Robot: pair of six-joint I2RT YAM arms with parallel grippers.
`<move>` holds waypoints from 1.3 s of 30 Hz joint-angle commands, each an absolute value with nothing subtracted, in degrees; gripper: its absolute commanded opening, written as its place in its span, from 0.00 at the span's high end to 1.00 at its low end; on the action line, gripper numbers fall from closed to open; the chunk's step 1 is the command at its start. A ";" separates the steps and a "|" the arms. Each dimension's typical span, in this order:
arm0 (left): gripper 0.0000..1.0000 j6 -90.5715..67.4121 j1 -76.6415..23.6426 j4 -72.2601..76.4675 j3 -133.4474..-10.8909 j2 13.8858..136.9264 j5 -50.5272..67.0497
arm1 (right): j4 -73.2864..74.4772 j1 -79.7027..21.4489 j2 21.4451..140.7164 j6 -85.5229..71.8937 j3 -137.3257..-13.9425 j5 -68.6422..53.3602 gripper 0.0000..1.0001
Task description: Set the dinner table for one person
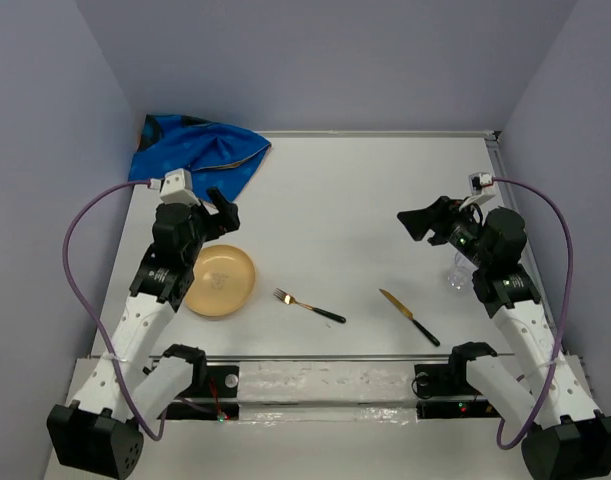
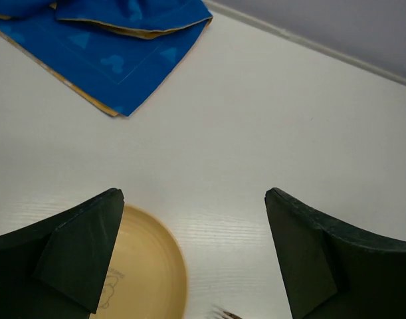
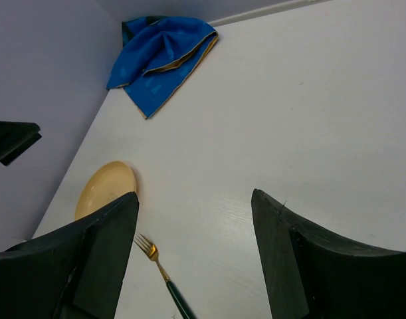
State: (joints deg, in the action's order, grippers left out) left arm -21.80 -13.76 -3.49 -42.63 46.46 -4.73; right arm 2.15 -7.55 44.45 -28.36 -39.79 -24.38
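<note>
The dinner table [image 1: 355, 190] is a white top between lavender walls. On it lie a yellow plate [image 1: 221, 280], a gold fork with a dark handle [image 1: 309, 306] and a gold knife with a dark handle [image 1: 409, 316]. My left gripper [image 1: 223, 212] hangs open above the plate's far edge with nothing in it. In its wrist view the plate [image 2: 149, 266] sits under the left finger. My right gripper [image 1: 417, 224] hovers open and empty at the right side. Its wrist view shows the fork [image 3: 159, 266] and the plate [image 3: 106, 186] far below.
A crumpled blue placemat [image 1: 197, 152] lies in the back left corner, also in the left wrist view [image 2: 116, 46]. A clear glass [image 1: 458, 272] stands by the right arm's forearm. A metal rail [image 1: 315, 358] runs along the near edge.
</note>
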 commanded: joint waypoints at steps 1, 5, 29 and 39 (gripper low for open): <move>0.01 -21.89 -13.45 -5.10 -46.23 49.66 -7.47 | -0.96 -7.29 44.38 -29.26 -40.52 -26.37 0.25; 0.01 -22.24 -10.56 -3.96 -48.51 54.57 -10.28 | -4.64 -7.29 46.49 -30.93 -39.56 -27.25 0.25; 0.23 -24.43 4.22 -2.28 -79.26 110.64 -13.54 | -10.54 -10.54 53.61 -30.15 -36.56 -30.05 0.25; 0.36 -21.80 3.78 -10.63 -92.37 124.18 -16.70 | -11.25 -15.56 58.45 -28.83 -37.79 -29.53 0.25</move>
